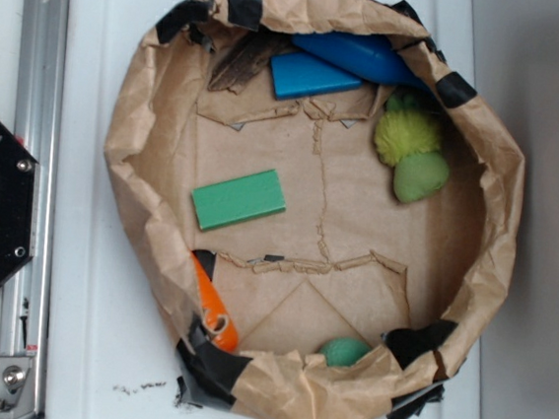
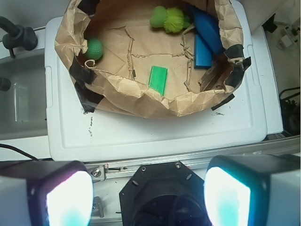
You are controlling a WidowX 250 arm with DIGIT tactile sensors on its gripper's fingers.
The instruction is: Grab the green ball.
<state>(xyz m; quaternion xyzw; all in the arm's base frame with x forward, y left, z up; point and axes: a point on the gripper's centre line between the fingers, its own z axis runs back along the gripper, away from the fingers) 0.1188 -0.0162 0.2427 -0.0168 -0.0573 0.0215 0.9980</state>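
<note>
Looking down, we find: a crumpled brown paper nest (image 1: 136, 156), its rim patched with black tape, sitting on a white worktop (image 1: 68, 348).
Green ball (image 1: 345, 352): we see it inside the nest, tucked against the wall just beside a black tape patch, well apart from the other toys; the wrist view (image 2: 94, 48) shows it whole.
Green block (image 1: 239, 200): flat on the nest floor, near the middle.
Plush toy (image 1: 411, 153): fuzzy yellow-green with a pale lump, against the nest wall opposite the ball.
Blue blocks (image 1: 312, 74): two, overlapping, at the nest rim beside the plush toy.
Orange piece (image 1: 213, 307): leaning on the nest wall, near the ball.
Gripper (image 2: 148, 200): we see it high above and outside the nest; its fingers (image 2: 66, 200) stand wide apart, holding nothing.
</note>
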